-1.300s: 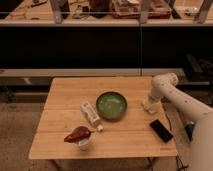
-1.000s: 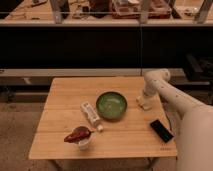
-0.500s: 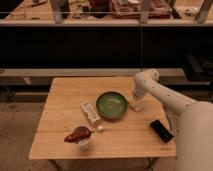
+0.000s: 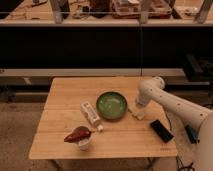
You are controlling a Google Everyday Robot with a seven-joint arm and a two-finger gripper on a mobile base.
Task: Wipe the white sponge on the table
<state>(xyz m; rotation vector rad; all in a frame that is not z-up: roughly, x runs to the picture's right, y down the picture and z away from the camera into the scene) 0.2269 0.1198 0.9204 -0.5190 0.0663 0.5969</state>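
The white sponge (image 4: pixel 138 116) is a small off-white pad at my gripper's fingertips, just right of the green bowl (image 4: pixel 111 105). My gripper (image 4: pixel 136 108) hangs at the end of the white arm that comes in from the right. It is directly above the sponge and at or touching its top. The gripper's wrist hides part of the sponge's far edge.
A long white printed carton (image 4: pixel 90 112) lies left of the bowl, with a tiny white cube (image 4: pixel 100 128) at its near end. A white cup holding a reddish-brown object (image 4: pixel 80 136) stands at the front left. A flat black device (image 4: pixel 161 130) lies at the front right.
The arm has swung left across the table from its right side toward the green bowl. The other objects have not moved.
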